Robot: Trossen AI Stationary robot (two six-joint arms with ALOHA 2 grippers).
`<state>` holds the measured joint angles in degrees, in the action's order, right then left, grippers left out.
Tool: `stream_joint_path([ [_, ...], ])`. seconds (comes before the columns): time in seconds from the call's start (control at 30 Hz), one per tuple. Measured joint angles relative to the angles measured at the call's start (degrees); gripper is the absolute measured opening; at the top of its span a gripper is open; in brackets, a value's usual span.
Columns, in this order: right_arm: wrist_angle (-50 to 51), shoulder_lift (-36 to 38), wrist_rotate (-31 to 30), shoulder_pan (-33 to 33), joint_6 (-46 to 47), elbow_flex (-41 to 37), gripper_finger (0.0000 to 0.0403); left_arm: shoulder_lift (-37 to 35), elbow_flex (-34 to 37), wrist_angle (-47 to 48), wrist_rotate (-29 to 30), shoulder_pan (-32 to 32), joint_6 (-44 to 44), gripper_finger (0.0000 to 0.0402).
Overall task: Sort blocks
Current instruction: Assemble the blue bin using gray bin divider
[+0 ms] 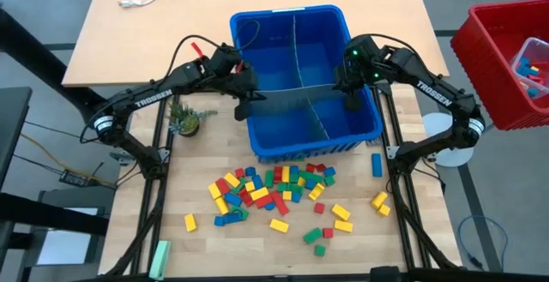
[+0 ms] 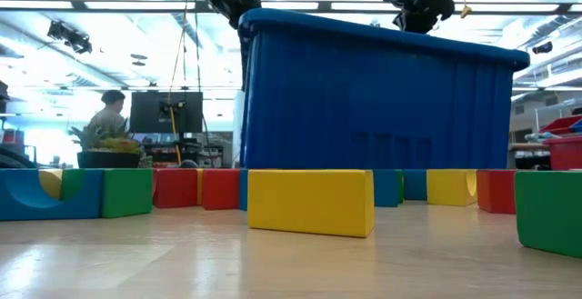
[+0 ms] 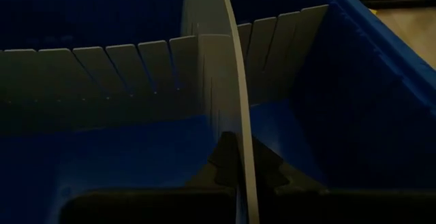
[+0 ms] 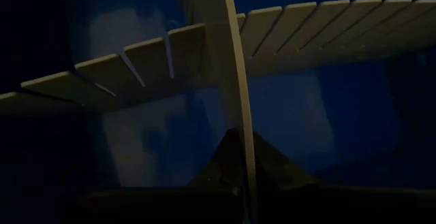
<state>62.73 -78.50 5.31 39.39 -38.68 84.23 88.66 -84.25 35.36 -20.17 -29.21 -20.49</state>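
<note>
On the left, the left end effector (image 1: 243,104) sits at the blue bin's (image 1: 364,133) left wall, its fingers pinched shut on the grey divider panel (image 1: 287,102) that runs across the bin. Below the bin, the blocks (image 1: 274,188) lie scattered loose on the worktop (image 1: 403,248), red, yellow, green and blue, most in a heap near the bin's front wall. On the right, the right end effector (image 1: 353,102) is clamped on the same panel's other end.
</note>
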Motion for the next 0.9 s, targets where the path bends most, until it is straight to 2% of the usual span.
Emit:
stream_joint_path([
  [0.6, -3.3, 2.0, -1.6, 0.0, 1.5, -0.3, 0.0003, 2.9, 0.1, 1.7, 1.0, 1.0, 0.2, 0.0012],
  [0.73, -3.3, 3.2, -2.7, 0.0, 3.5, -0.5, 0.0026, 2.8, 0.3, -0.2, 0.3, 1.0, 1.4, 0.0012],
  [0.9, -4.5, 6.5, -5.5, 0.0, 5.0, -0.6, 0.0084, 2.9, 0.3, -1.4, -0.1, 1.0, 1.9, 0.0012],
])
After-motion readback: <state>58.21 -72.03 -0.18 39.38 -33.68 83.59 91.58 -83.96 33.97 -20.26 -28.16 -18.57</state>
